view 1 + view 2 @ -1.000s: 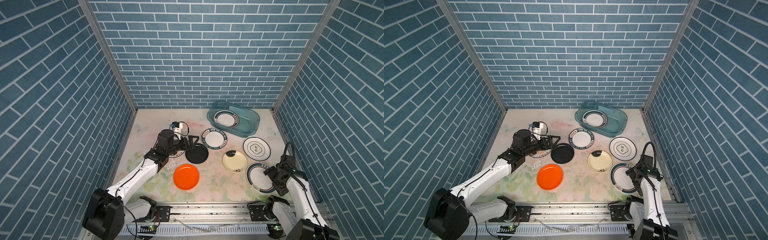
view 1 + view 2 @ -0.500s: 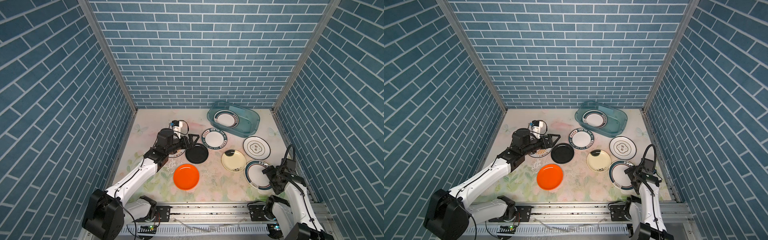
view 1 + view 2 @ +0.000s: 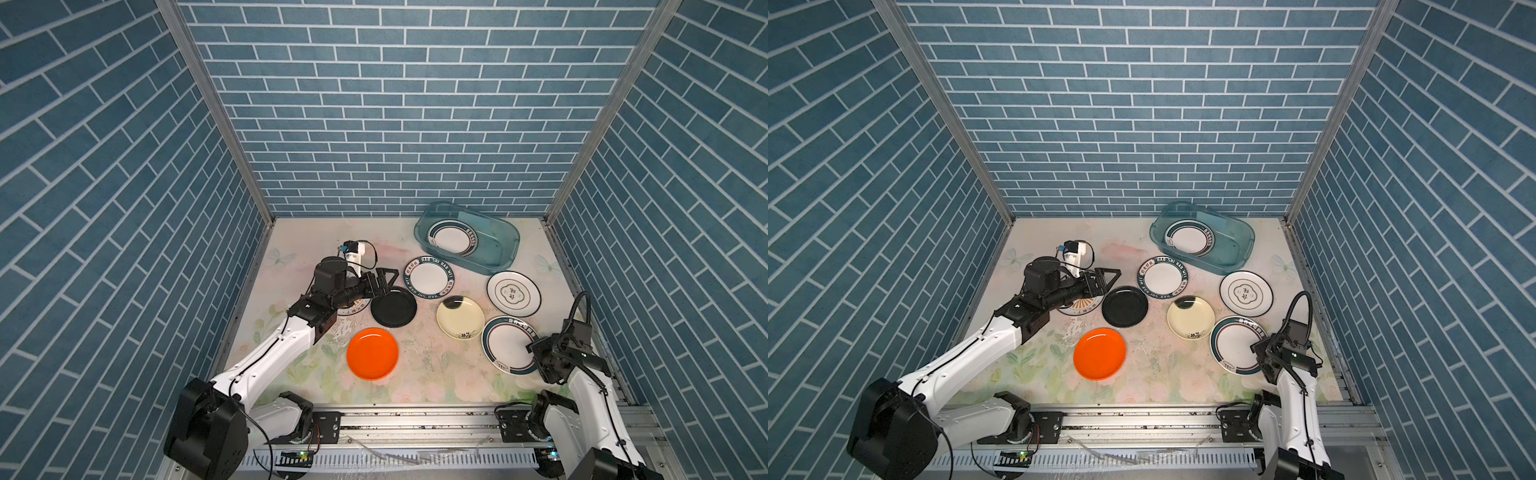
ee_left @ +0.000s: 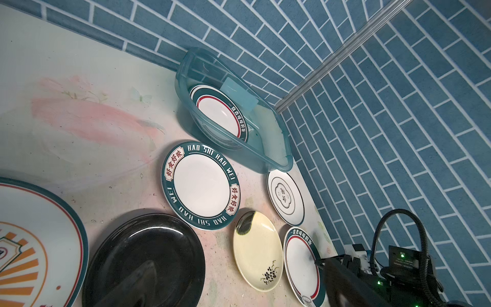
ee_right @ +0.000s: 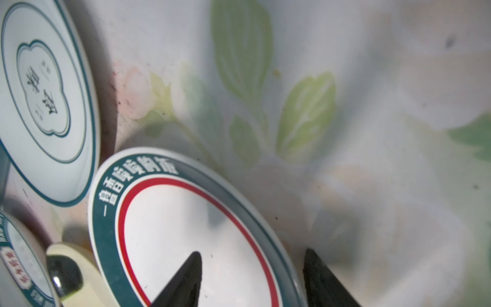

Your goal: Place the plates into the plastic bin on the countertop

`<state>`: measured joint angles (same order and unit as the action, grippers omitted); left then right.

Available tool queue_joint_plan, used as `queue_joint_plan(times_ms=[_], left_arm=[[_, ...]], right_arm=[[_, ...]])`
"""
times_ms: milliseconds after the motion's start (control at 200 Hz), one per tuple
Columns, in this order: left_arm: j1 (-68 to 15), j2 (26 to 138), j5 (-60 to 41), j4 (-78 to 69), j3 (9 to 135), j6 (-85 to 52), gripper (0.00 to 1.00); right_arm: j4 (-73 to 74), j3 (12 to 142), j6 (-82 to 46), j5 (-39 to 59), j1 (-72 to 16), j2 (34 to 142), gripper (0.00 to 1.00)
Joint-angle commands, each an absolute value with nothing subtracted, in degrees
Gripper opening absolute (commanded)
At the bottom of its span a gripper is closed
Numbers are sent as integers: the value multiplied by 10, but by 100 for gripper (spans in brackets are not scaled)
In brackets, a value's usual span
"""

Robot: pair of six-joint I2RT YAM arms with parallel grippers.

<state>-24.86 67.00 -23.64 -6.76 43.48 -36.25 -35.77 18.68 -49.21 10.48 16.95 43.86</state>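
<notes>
Bin – the plastic bin (image 3: 496, 247) sits at the far right of the countertop (image 3: 415, 374), set askew. One teal-rimmed plate (image 3: 453, 241) lies flat inside it, and half its floor is bare.

Right side – the right gripper (image 3: 533, 348) is low over the right edge of the red-ringed plate (image 3: 507, 343). In the right wrist view one fingertip (image 5: 191, 268) lies over the plate's white centre and the other sits outside the rim. We read this straddle as an edge pinch, since a plate lying flat offers no other hold. The jaws are part-way in. We cannot tell whether they already bite the rim, as the contact falls at the frame's edge.

Left side – the left gripper (image 3: 382, 284) is spread wide and holds nothing. It is level over the far edge of the black plate (image 3: 394, 307), holding still.

On the counter, besides those two:
- orange plate (image 3: 372, 353)
- cream plate (image 3: 460, 318)
- lettered plate (image 3: 429, 277)
- emblem plate (image 3: 514, 293)
- one plate half hidden under the left arm

We judge the task barely begun.
</notes>
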Motion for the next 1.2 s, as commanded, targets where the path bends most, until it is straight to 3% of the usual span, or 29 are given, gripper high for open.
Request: queue_joint_plan(times_ms=[0, 890, 1191], left_arm=[[-246, 669, -237, -66, 442, -359, 100], [-246, 665, -227, -59, 444, -353, 100], [-246, 649, -209, -39, 448, -356, 99]], right_arm=[[-384, 178, -499, 119, 171, 432, 20], [-421, 192, -479, 138, 171, 376, 18], [-427, 204, -464, 150, 171, 369, 4]])
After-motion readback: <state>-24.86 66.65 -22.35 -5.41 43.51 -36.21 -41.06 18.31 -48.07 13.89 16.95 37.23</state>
